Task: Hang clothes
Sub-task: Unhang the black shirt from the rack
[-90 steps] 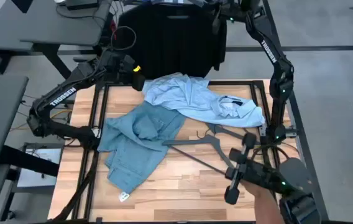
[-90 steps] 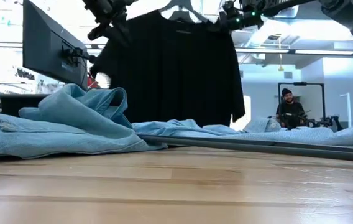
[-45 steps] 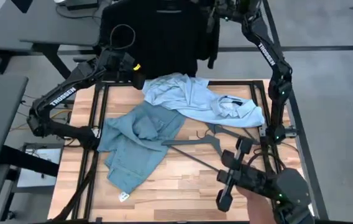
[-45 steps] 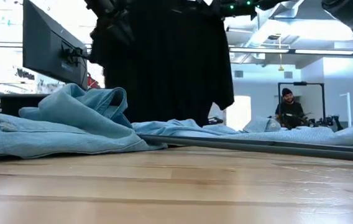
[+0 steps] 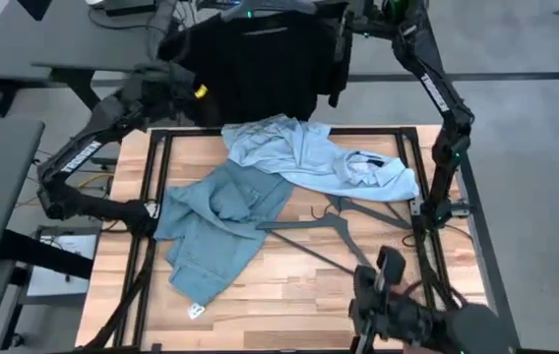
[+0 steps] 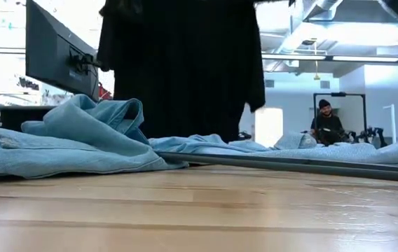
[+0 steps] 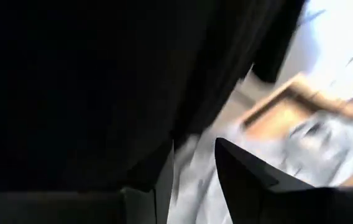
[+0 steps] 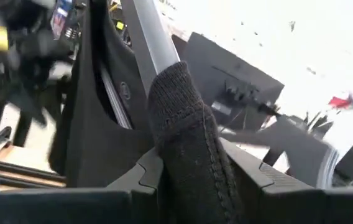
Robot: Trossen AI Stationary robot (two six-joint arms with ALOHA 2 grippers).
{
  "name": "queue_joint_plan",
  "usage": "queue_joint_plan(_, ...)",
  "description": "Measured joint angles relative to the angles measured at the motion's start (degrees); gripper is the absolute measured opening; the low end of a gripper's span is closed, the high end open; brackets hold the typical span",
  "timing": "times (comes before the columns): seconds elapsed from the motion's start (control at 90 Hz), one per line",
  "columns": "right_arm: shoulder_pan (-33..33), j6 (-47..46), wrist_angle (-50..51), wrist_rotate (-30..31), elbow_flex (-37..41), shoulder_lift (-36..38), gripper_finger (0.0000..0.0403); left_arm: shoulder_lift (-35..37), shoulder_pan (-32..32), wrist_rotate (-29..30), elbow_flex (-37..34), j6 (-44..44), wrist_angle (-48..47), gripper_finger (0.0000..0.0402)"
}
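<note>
From above, the black t-shirt (image 5: 260, 59) hangs beyond the far edge of the wooden table (image 5: 289, 295), spread wide and flat. The pale blue collared shirt (image 5: 309, 157) lies crumpled on the far part of the table, and the light blue jeans (image 5: 216, 226) lie folded loosely just beside it, nearer the left side. Two dark hangers (image 5: 329, 231) lie on the wood near the shirt. The left arm reaches out past the table's far left corner, and the left gripper (image 5: 176, 44) is at the t-shirt's left shoulder. The right arm stretches up along the right side, with the right gripper (image 5: 343, 25) at the t-shirt's right shoulder.

At table height, the t-shirt (image 6: 185, 66) hangs straight down behind the jeans (image 6: 66, 136) and the shirt (image 6: 213, 145). A person (image 6: 325, 124) sits far behind.

The left wrist camera shows the black fabric (image 7: 89, 81) filling most of the picture; the fingers (image 7: 242, 168) are blurred, and it cannot be told whether they hold anything.

In the right wrist camera, the fingers (image 8: 257, 171) clamp on a dark ribbed fold of the t-shirt (image 8: 189, 137), beside a grey bar (image 8: 148, 34).
</note>
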State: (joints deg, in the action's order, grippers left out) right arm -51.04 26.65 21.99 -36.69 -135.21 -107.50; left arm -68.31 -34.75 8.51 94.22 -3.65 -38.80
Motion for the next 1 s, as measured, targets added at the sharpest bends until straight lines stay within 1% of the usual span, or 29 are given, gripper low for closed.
queue_joint_plan(0.056, 0.88, -0.71, 2.84, 0.51, -0.01, 0.21, 0.0094, 0.35, 1.30, -3.16, 3.65, 1.45, 0.31, 0.0100)
queue_joint_plan(0.156, 3.02, -3.29, 8.66, 4.25, 0.09, 0.10, 0.0084, 0.20, 3.30, -6.79, 9.70, 3.21, 0.53, 0.0100)
queue_joint_plan(0.267, 6.20, -4.82, 13.28, 7.70, -0.05, 0.22, 0.0082, 0.24, 4.45, -7.25, 14.35, 3.14, -0.10, 0.0100)
queue_joint_plan(0.378, 8.94, -4.72, 15.21, 11.28, -0.14, -0.13, 0.0079, 0.85, 4.45, -7.35, 16.25, 3.35, -1.80, 0.0100)
queue_joint_plan(0.4, 9.44, -2.94, 15.84, 12.14, -0.13, -0.21, 0.0070, 0.92, 4.45, -7.38, 16.54, 3.78, -2.38, 0.0100)
queue_joint_plan(0.422, 9.87, -0.61, 17.82, 13.47, 0.01, -0.21, 0.0047, 0.94, 4.41, -7.30, 16.99, 4.02, -2.49, 0.0100)
queue_joint_plan(0.444, 10.28, -0.53, 19.22, 14.68, 0.22, -0.31, 0.0031, 1.05, 4.40, -7.39, 17.36, 4.04, -2.65, 0.0100)
queue_joint_plan(0.511, 11.09, 0.03, 17.98, 19.17, 0.43, -1.08, 0.0011, 2.17, 4.38, -10.10, 18.06, 3.85, -8.13, 0.0100)
queue_joint_plan(0.578, 11.61, -1.26, 20.27, 24.22, 0.60, -1.21, 0.0010, 3.14, 4.40, -12.73, 18.23, 3.20, -14.61, 0.0100)
queue_joint_plan(0.633, 11.39, -3.39, 19.69, 26.87, 0.55, -0.94, 0.0010, 3.34, 4.41, -14.06, 18.23, 4.15, -20.61, 0.0100)
queue_joint_plan(0.689, 11.53, -4.11, 19.76, 27.54, 0.26, -0.50, 0.0010, 3.37, 4.42, -13.87, 18.11, 6.11, -25.11, 0.0100)
queue_joint_plan(0.767, 12.83, -4.95, 21.88, 28.18, 0.10, -0.16, 0.0010, 3.35, 4.47, -11.81, 17.89, 7.15, -26.40, 0.0100)
queue_joint_plan(0.844, 14.57, -5.37, 23.86, 27.97, 0.19, -0.56, 0.0010, 3.96, 4.56, -11.51, 17.89, 8.34, -23.53, 0.0100)
queue_joint_plan(1.0, 17.96, -5.33, 27.37, 27.77, 0.43, -0.73, 0.0010, 5.90, 4.58, -11.60, 18.16, 13.74, -16.47, 0.0100)
